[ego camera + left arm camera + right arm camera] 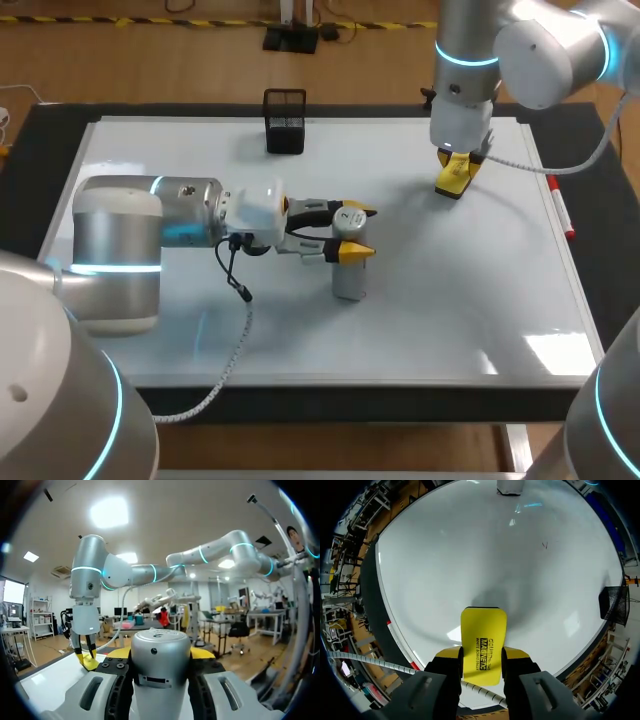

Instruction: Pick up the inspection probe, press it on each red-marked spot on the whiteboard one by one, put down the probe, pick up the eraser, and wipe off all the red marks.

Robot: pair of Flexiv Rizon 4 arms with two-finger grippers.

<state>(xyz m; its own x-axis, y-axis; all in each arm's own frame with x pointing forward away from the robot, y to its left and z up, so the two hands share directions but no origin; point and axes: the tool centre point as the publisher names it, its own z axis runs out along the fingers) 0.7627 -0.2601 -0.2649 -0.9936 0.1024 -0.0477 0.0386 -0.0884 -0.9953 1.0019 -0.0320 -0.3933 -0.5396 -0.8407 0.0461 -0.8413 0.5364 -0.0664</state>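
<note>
Counting on the table: one probe [349,280], one eraser [452,182], one mesh basket [285,122], one red pen [560,212], two grippers. Silver probe stands upright on the whiteboard [200,330], with the left gripper [355,233] clamped on its upper part from both sides. Its lower end is hidden in the left wrist view. Yellow eraser is pinched narrowly in the right gripper [458,168]; contact with the board is unclear. One faint mark [545,545] lies ahead of the eraser, colour unclear. Basket is well beyond the left gripper, contents not discernible. Pen lies at the board's edge, near the right gripper.
</note>
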